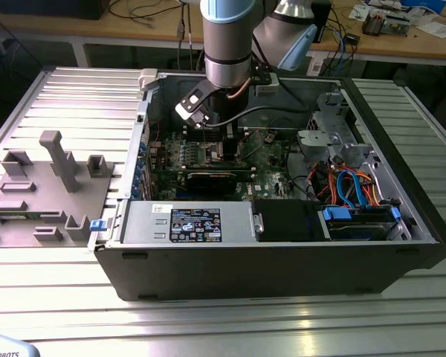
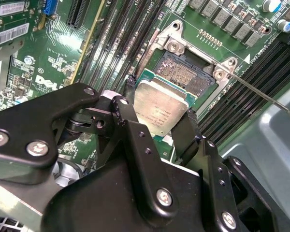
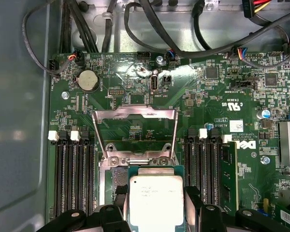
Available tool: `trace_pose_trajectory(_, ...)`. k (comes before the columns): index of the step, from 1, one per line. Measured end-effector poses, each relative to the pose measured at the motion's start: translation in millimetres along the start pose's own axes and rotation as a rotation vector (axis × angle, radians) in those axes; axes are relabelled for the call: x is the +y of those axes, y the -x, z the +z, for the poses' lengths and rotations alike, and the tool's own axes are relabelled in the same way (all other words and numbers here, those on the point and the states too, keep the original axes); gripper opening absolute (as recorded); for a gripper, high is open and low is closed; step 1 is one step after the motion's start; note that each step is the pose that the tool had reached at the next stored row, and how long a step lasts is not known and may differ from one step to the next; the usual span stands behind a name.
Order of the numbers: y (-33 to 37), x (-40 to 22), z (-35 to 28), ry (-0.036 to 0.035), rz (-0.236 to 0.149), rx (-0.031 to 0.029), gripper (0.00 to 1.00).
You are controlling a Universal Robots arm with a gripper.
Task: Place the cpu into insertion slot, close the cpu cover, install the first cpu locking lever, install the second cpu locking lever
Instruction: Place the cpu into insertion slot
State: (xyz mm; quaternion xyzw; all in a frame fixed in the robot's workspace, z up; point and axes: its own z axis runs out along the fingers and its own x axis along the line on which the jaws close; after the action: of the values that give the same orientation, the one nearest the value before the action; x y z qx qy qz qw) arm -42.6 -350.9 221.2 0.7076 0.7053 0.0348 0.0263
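Here, cpu [image 2: 162,108] edge-gripped, insertion slot [image 2: 183,72] uncovered

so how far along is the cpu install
Nothing looks finished yet. In hand: the jaws grip the cpu near the insertion slot, not in it; the slot's contacts lie bare. Left: seating the cpu, closing the cpu cover, which stands open, and latching both locking levers.
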Motion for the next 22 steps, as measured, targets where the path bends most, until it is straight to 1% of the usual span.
trace_pose_trajectory(5,-1.2,-0.2,2.5,0.0001,0.0,-0.0001,0.55)
trace_pose_trajectory(6,-11.5,-2.5,5.3,0.0,-0.019,-0.0021,0.55)
trace_pose_trajectory(7,-12.4,-5.3,9.0,-0.0001,-0.02,-0.0023,0.55)
trace_pose_trajectory(8,-12.4,-9.3,11.0,0.0,-0.013,-0.0029,0.55)
trace_pose_trajectory(9,-12.9,-10.8,19.5,0.0001,0.002,-0.0042,0.55)
trace_pose_trajectory(10,-16.0,-11.1,23.3,-0.0002,0.004,-0.0049,0.55)
trace_pose_trajectory(15,-16.1,-11.2,24.9,0.0001,0.004,-0.0045,0.55)
trace_pose_trajectory(22,-16.1,-11.2,25.2,0.0002,0.004,-0.0039,0.55)
